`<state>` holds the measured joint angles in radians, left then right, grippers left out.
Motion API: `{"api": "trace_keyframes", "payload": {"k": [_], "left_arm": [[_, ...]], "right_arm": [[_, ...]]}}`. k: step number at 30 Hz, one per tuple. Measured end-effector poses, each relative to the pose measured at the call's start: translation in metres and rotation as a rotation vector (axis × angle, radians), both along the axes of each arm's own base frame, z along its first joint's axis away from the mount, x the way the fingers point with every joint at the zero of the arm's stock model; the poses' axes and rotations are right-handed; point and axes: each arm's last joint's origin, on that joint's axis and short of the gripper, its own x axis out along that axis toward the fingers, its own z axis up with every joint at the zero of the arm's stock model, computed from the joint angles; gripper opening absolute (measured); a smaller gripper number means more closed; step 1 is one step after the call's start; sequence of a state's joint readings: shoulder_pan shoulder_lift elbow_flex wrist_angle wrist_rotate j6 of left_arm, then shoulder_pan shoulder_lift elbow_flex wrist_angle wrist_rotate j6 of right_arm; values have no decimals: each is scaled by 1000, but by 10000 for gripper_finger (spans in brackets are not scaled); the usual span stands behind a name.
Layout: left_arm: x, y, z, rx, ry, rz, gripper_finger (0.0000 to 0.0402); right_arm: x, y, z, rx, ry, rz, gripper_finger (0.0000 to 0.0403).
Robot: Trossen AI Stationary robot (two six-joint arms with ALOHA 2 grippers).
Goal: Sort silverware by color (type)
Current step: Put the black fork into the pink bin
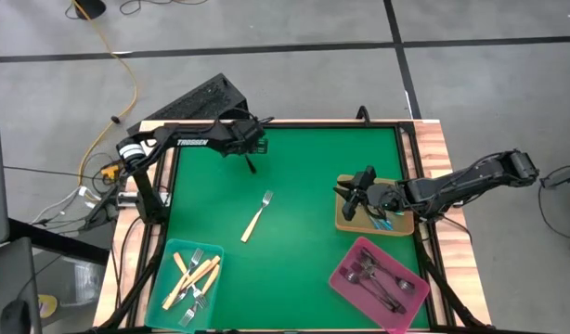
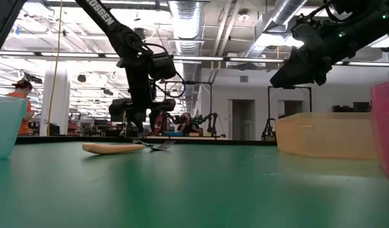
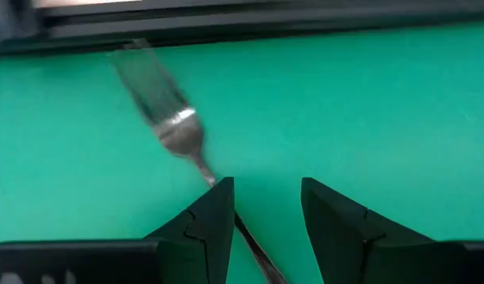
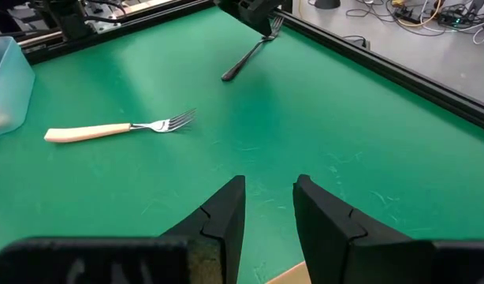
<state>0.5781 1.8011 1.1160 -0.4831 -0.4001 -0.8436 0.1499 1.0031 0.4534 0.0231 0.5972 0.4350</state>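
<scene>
A cream-handled fork (image 1: 256, 216) lies alone at mid-table on the green mat (image 1: 304, 176), nearest the level camera and well apart from every tray, while a dark metal fork (image 4: 251, 53) rests on the mat near the far edge with the left gripper (image 1: 249, 145) poised right over it. Seen past that gripper's own fingers (image 3: 213, 221), the jaws stand parted with the dark handle running between them, close against one finger; whether they have actually pinched it cannot be told from here. The sort looks well advanced: cream forks fill the teal tray (image 1: 161, 301), dark ones the pink tray (image 1: 345, 288), and something blue, likely the iridescent forks, shows in the tan tray (image 1: 343, 223), above which the right gripper (image 1: 357, 197) hangs with fingers parted around nothing. The step in hand appears to be picking up the dark fork; the next move calls for closing squarely on the slim handle, lifting clear and carrying it across to the pink tray. White lettering on the left arm seems to read "TROSSEN".
</scene>
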Motion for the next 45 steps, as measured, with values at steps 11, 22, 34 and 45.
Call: {"api": "trace_keyframes", "payload": {"k": [11,22,34,45], "left_arm": [[6,-13,0,14,-96,198,133],[4,-21,-4,-20,-101,276,133],[13,-11,3,-45,-74,15,132],[8,12,41,4,128,-98,7]], "right_arm": [[0,0,0,0,-1,-1,132],[1,0,1,2,-13,-1,132],[0,0,0,8,-2,17,132],[0,0,0,9,3,17,132]]}}
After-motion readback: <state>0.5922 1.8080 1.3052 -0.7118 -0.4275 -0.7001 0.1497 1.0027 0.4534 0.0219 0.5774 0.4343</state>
